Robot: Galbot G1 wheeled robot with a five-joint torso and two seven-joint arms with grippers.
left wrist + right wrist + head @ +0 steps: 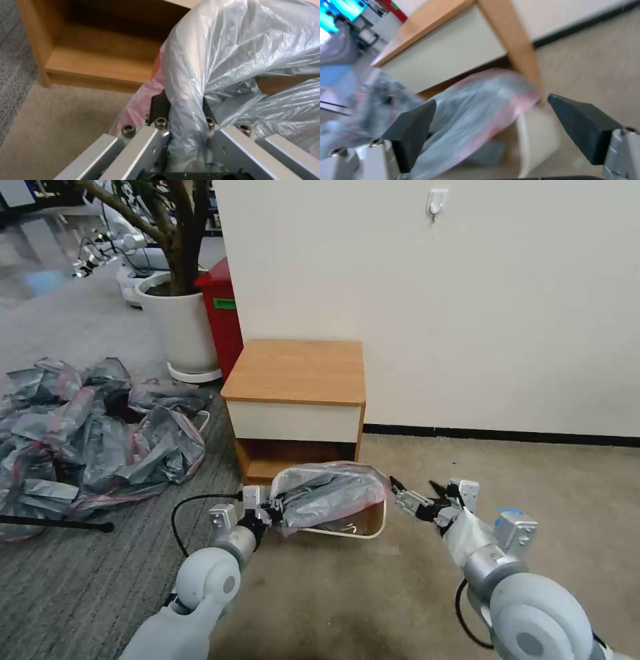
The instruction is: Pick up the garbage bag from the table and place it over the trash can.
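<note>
The garbage bag (330,492), thin grey plastic with a pink band, lies draped over the cream-white trash can (375,525) on the floor in front of the table (297,370). My left gripper (275,508) is shut on the bag's left end. In the left wrist view the bunched film (240,50) passes between that gripper's black fingers (160,105). My right gripper (413,485) stands open just right of the can, apart from the bag. The right wrist view shows the right gripper (491,101) with jaws wide, and beyond them the bag (480,105) and the can's white wall (536,135).
A heap of similar grey-pink bags (93,433) covers the carpet at the left. A white planter (180,323) and a tall red bin (223,313) stand behind the table by the wall. Bare carpet lies at the right.
</note>
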